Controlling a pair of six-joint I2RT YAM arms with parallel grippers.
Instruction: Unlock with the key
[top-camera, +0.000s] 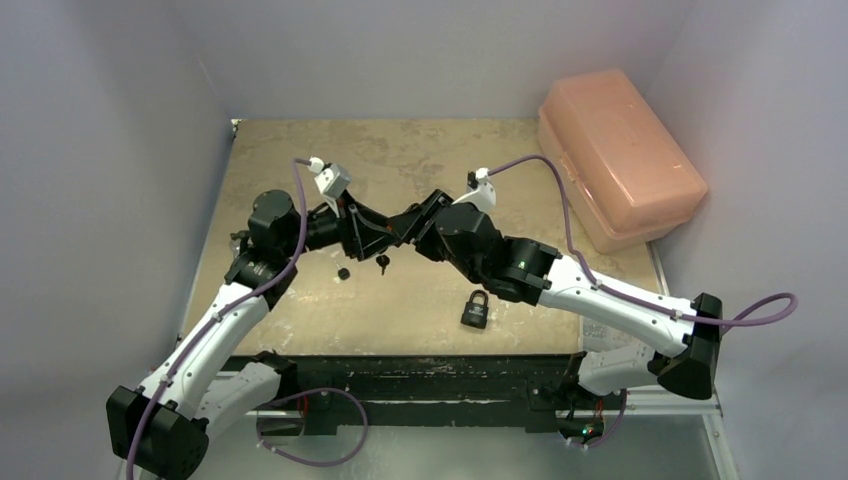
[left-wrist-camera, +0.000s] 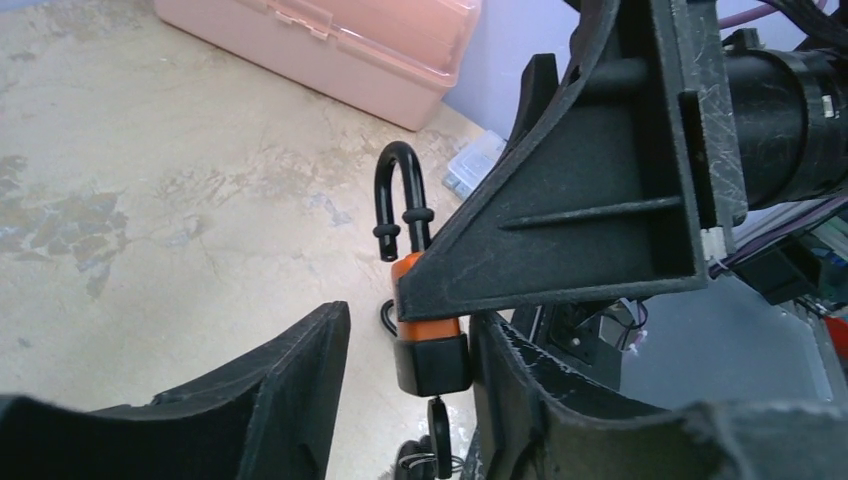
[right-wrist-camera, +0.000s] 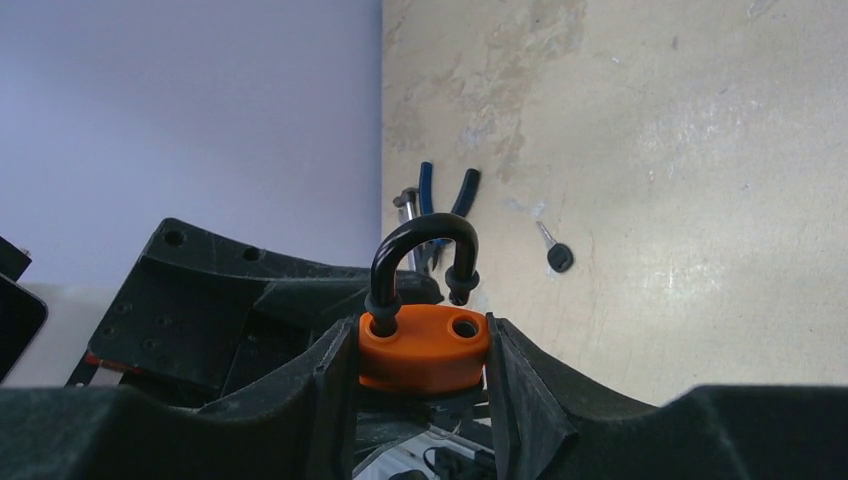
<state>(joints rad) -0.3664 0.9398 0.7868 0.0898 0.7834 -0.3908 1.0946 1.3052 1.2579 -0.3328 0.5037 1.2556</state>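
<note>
An orange padlock (right-wrist-camera: 425, 345) with a black base (left-wrist-camera: 432, 365) is held above the table. Its black shackle (right-wrist-camera: 420, 240) is sprung open, with one leg out of its hole. My right gripper (right-wrist-camera: 422, 335) is shut on the orange body; in the top view it (top-camera: 408, 225) meets the left gripper mid-table. A key (left-wrist-camera: 438, 425) sticks in the bottom of the lock, and its ring hangs below (top-camera: 382, 263). My left gripper (left-wrist-camera: 410, 318) is open around the lock's base. Its right finger (left-wrist-camera: 500, 370) is against the base and its left finger (left-wrist-camera: 300, 370) stands apart.
A second black padlock (top-camera: 476, 308) lies on the table near the front. A loose key (right-wrist-camera: 558, 257) and blue-handled pliers (right-wrist-camera: 440, 205) lie on the left part. A pink plastic box (top-camera: 620, 155) stands at the back right.
</note>
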